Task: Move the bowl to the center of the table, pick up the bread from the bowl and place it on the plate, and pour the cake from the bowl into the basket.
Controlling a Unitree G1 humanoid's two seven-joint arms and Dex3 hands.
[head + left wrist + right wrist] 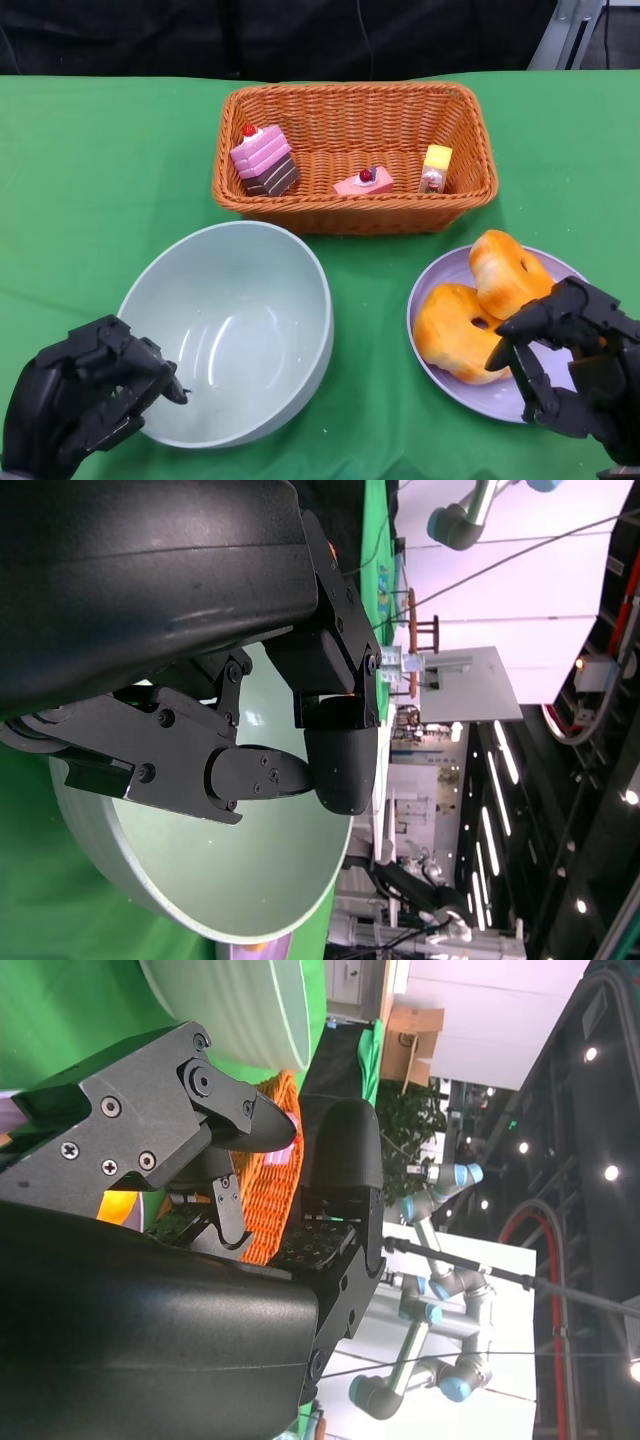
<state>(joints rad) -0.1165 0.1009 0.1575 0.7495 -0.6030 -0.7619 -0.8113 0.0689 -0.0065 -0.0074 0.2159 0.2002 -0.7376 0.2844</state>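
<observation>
Fingers of the left hand (85,395) curled loosely, holding nothing, just beside the bowl's (235,330) near rim. Right hand (570,355) fingers were curled over the plate (440,300), tips beside the bread (480,300); cakes (265,160) lay in the basket (355,215) beyond.

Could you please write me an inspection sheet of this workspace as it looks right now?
Surface: green cloth table.
Job's things: pale green bowl empty; two bread pieces on the purple plate; three cake pieces in the wicker basket.
Clutter: nothing seen.
Hands: left hand at the bowl's near rim, contact unclear; right hand over the plate, holding nothing.
Cables: nothing seen on the table.
Surroundings: robot arms and ceiling lights beyond.
</observation>
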